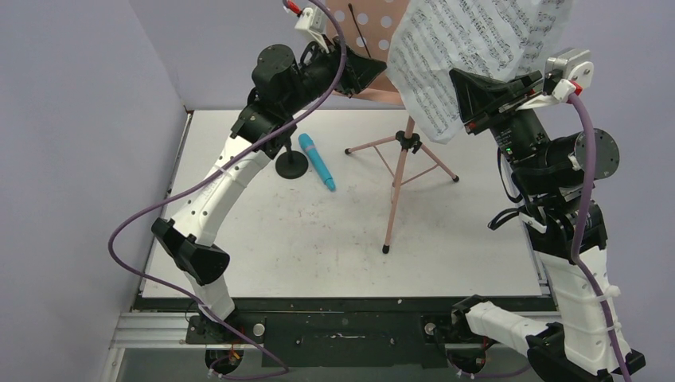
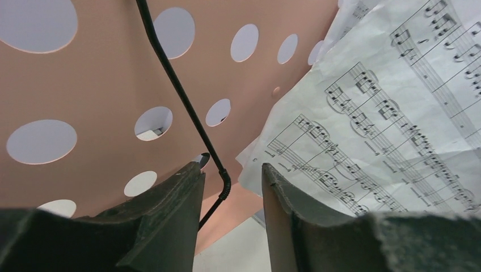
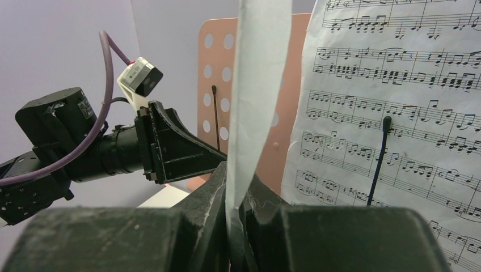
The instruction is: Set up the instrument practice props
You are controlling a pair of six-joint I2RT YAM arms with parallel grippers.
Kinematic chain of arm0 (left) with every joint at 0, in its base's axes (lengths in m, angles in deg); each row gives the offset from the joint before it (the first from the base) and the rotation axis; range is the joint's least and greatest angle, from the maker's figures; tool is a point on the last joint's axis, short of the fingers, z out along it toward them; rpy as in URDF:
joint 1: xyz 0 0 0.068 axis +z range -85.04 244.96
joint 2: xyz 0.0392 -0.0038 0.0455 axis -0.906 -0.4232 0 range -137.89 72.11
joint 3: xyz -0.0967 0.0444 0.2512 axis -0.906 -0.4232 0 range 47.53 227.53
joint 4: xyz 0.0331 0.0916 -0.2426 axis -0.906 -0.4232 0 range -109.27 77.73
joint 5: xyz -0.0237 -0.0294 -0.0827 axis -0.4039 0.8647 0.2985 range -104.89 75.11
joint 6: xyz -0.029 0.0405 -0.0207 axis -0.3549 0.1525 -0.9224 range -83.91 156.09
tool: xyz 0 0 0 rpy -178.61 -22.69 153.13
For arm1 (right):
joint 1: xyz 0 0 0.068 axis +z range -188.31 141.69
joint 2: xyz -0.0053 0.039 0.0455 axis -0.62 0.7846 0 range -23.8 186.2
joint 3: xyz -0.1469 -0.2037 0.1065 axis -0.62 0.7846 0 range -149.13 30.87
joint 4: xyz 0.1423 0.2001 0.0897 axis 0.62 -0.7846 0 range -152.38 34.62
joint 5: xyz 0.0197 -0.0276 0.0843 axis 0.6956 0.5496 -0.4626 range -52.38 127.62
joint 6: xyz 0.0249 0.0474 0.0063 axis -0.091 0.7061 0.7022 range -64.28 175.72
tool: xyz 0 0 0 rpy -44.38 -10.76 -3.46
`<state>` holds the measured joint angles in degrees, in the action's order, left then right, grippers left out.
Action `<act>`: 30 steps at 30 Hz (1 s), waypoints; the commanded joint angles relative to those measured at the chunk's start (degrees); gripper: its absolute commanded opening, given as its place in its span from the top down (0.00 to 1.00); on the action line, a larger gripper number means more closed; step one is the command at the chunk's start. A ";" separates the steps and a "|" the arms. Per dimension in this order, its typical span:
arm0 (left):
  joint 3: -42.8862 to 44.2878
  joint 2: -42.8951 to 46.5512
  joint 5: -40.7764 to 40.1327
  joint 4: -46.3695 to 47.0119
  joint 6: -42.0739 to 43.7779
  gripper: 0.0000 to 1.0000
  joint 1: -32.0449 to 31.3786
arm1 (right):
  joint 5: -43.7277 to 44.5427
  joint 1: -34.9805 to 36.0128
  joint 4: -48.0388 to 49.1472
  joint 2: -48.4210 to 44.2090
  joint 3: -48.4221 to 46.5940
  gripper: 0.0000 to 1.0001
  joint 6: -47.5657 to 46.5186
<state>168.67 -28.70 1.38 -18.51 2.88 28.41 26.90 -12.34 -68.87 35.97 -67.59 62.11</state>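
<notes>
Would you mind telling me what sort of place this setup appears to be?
Probably a lab robot workcell: plain purple walls box in a white table, with robot arms mounted at its edge.

left jaws parted, right jaws clamped

Pink holed music stand (image 2: 102, 85), white pgs (image 1: 470, 48) w/ black notes, blue mic (image 1: 317, 161), black mic stand (image 1: 291, 165)
</notes>
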 commanded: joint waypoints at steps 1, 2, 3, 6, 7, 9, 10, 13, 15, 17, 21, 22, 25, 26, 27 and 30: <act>3.93 -0.44 -0.86 -1.10 1.02 0.64 -0.49 | 0.45 0.41 2.04 -0.04 -0.02 0.95 -0.57; 3.82 -0.31 -1.01 -1.21 1.12 0.65 -0.53 | 0.39 0.40 2.06 0.05 0.08 0.95 -0.59; 3.62 -0.20 -1.06 -1.23 1.13 0.67 -0.53 | 0.41 0.44 2.07 0.22 0.10 0.95 -0.58; 2.84 0.12 -1.10 -1.47 1.13 0.69 -0.53 | 0.52 0.45 2.23 0.50 0.19 0.95 -0.51; 2.58 0.29 -1.08 -1.56 1.15 0.70 -0.53 | 0.30 0.47 2.60 0.52 0.20 0.95 -0.51; 2.06 0.79 -1.12 -1.60 1.30 0.71 -0.53 | 0.18 0.41 2.99 0.80 0.41 0.95 -0.48; 1.69 1.08 -1.15 -1.44 1.31 0.71 -0.51 | 0.17 0.45 3.11 0.98 0.26 0.95 -0.50; 0.85 1.89 -1.34 -0.88 1.51 0.72 -0.53 | 0.26 0.43 2.96 1.68 -0.27 0.95 -0.49; 0.85 2.25 -1.46 -0.97 1.59 0.72 -0.45 | 0.25 0.47 3.03 1.95 -0.27 0.95 -0.58; 0.64 2.40 -1.43 -0.66 1.51 0.72 -0.45 | 0.24 0.48 3.21 2.25 -0.25 0.95 -0.57; 0.60 2.46 -1.26 0.00 1.13 0.66 -0.29 | 0.17 0.41 3.29 2.69 -0.59 0.95 -0.37; 0.67 2.51 -1.31 0.00 0.98 0.66 -0.23 | 0.13 0.47 3.41 2.72 -0.51 0.95 -0.33; 0.15 2.76 -1.34 0.44 0.41 0.68 -0.03 | 0.04 0.46 3.52 2.96 -0.74 0.95 -0.29; -0.05 2.81 -1.35 0.70 0.28 0.70 -0.01 | 0.15 0.48 3.30 3.09 -1.07 0.95 -0.38; -0.11 2.73 -1.37 0.90 0.26 0.73 -0.01 | 0.24 0.40 3.10 3.22 -1.30 0.95 -0.47; 0.06 2.56 -1.09 1.04 0.34 0.80 0.08 | 0.18 0.42 3.35 3.25 -1.34 0.95 -0.62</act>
<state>168.71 -28.62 0.31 -20.59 3.38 28.21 26.90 -12.34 -68.57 38.90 -67.48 62.14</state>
